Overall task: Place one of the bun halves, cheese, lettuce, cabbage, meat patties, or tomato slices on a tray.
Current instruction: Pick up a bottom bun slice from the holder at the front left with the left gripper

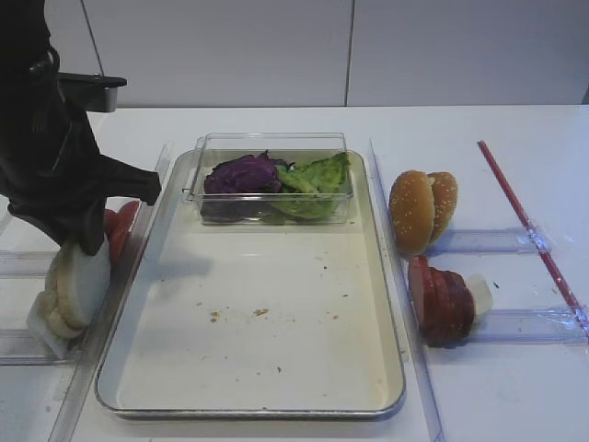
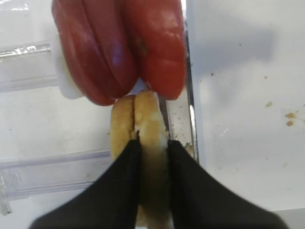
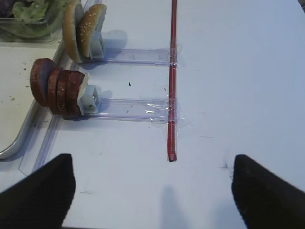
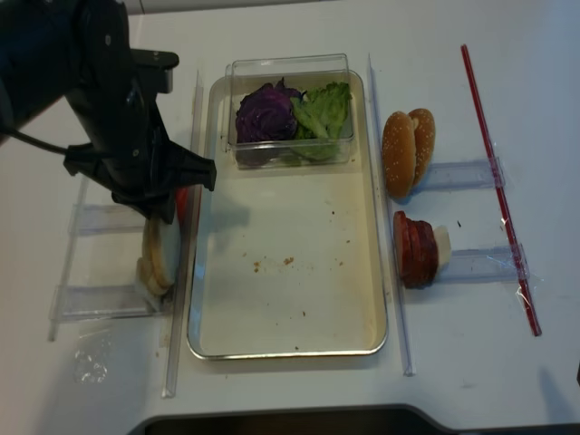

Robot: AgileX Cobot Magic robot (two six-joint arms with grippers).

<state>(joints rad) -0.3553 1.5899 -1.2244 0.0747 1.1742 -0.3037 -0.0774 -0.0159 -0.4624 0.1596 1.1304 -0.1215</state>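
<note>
Left claw pinching one bun half left of tray | right claw gaping | risk: neighbouring half dragging along, tomato slices toppling.

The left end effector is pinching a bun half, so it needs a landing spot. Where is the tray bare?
The tray is bare from the clear box of cabbage and lettuce down to its near rim, apart from crumbs. The far end, under the box, is crowded.

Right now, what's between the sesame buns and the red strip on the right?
Only white table, a small white block against the bun and a clear plastic rail taped down, running from the sesame buns to the red strip. The right wrist view shows it best.
</note>
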